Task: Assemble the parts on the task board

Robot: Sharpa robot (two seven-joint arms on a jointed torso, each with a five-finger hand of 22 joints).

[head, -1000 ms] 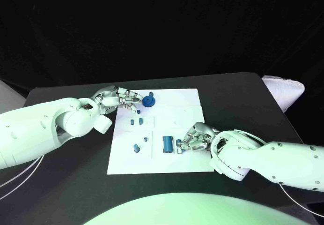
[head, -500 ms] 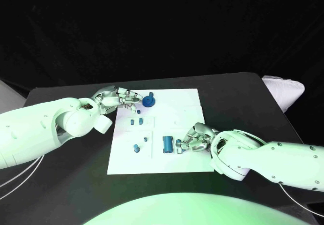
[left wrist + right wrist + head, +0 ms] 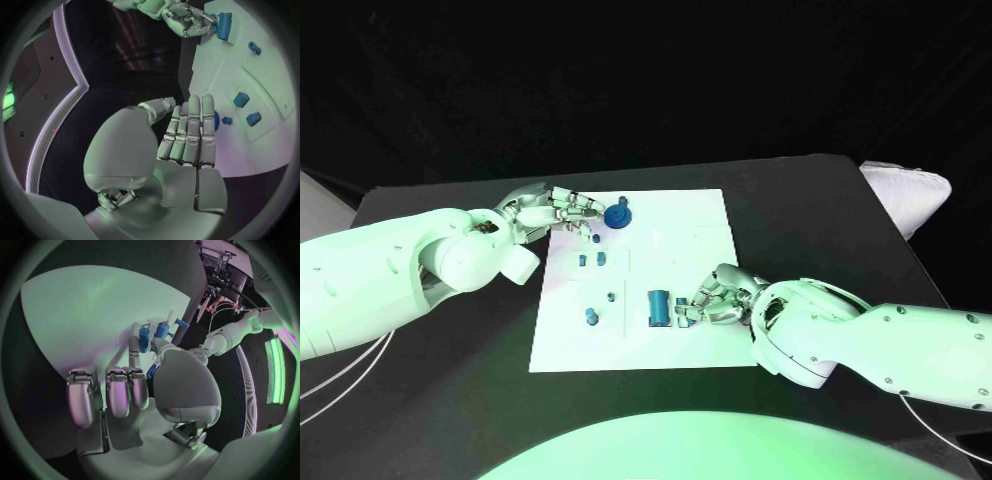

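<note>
We see the white task board (image 3: 678, 230) lying in the middle of the black table (image 3: 805, 200), with a white bundle (image 3: 913, 195) off the table's far right corner. On the board, a round blue part (image 3: 619, 215) sits near its far left corner, two small blue parts (image 3: 593, 259) lie toward its left edge, and another small one (image 3: 591, 317) lies nearer the front. A tall blue block (image 3: 658, 307) stands by the board's front middle.

Our left hand (image 3: 554, 212) rests at the board's far left corner, fingers straight and close together, just beside the round part; we cannot tell whether it touches it. Our right hand (image 3: 715, 297) sits just right of the tall block, fingers curled above a small blue part (image 3: 154, 335) that lies on the board.
</note>
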